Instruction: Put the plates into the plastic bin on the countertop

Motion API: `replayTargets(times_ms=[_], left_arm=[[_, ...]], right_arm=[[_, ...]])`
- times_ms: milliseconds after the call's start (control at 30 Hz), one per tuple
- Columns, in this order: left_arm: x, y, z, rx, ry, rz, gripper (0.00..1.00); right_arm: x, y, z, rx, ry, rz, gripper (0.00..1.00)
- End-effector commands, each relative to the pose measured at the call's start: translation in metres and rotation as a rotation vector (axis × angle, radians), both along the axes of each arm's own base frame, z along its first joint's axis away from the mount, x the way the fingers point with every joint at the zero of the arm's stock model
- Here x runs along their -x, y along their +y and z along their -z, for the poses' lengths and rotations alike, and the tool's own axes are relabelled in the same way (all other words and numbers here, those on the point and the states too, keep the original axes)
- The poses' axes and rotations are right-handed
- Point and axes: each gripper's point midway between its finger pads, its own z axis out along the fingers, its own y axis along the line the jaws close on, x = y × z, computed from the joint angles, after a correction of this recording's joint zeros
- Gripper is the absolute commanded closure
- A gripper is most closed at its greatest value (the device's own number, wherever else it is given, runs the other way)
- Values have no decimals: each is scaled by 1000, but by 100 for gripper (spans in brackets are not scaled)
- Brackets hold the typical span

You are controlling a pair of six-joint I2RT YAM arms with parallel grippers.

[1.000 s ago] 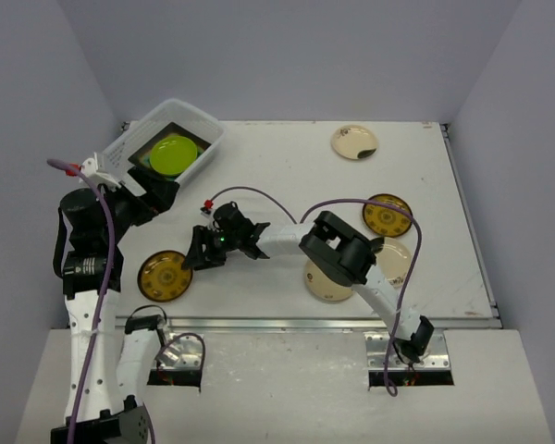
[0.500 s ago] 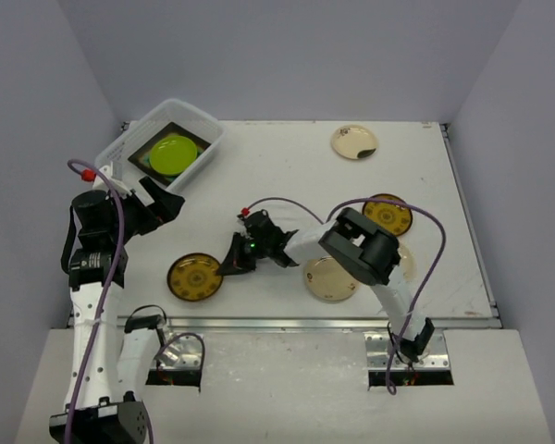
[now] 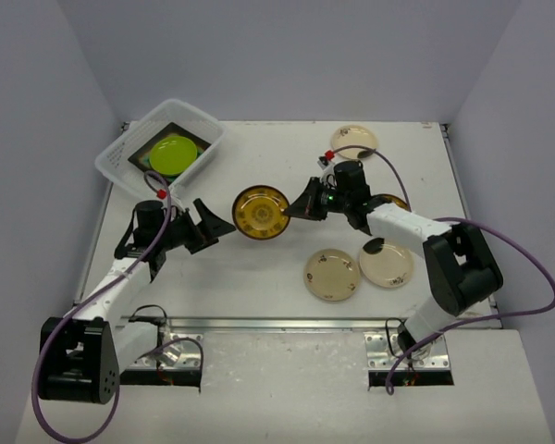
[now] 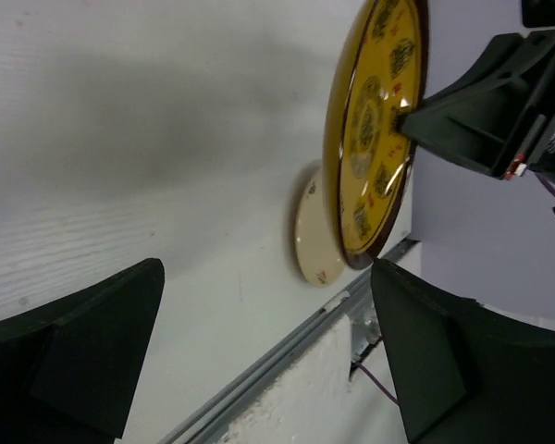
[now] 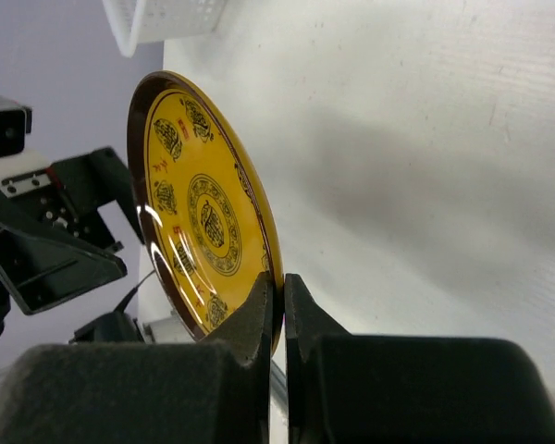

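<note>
1. My read on the step in hand: a mid-air handover. The right end effector has the mustard-patterned plate and is offering it across to the left arm, which sits on the bin's side.
2. The right end effector is clamped shut on the plate's rim. The right wrist view shows both fingers pinching the edge. The plate is lifted clear of the surface and held nearly level, roughly mid-surface between the two arms.
3. The left end effector has its jaws spread wide and is holding nothing. It's pointed at the plate's free edge and sits just beside it. In the left wrist view the plate is out ahead of the fingers, not between them yet.
4. The plastic bin is in the far left corner, with a lime green plate resting on a dark square plate inside it.
5. Next move, I'd guess: the left arm eases forward until its fingers straddle the free rim, then closes firmly before the right lets go. It's a thin, glossy edge, so a shallow bite could let the plate slip.
6. Plenty left to do after that. Cream plates are at and on the surface.
</note>
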Motion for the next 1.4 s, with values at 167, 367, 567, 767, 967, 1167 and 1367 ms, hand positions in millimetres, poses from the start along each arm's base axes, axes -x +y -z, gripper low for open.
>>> replayTargets(times_ms=[167, 367, 567, 767, 967, 1167, 1367], left_arm=[[-24, -27, -43, 107, -194, 91, 46], [-25, -32, -34, 88, -164, 115, 74], [-32, -43, -36, 79, -162, 137, 100], [-90, 22, -51, -63, -108, -207, 100], [-142, 153, -73, -82, -32, -687, 100], [-196, 238, -62, -143, 73, -944, 100], [-248, 266, -44, -187, 143, -935, 100]], right_arm=[[30, 9, -37, -106, -63, -141, 100], [32, 15, -48, -158, -67, -160, 100], [33, 15, -49, -165, -74, -173, 90], [19, -39, -27, 22, -81, 31, 1], [31, -107, -15, 175, -114, 189, 1], [56, -131, -6, 227, -138, 207, 1], [71, -144, -18, 260, -205, 220, 1]])
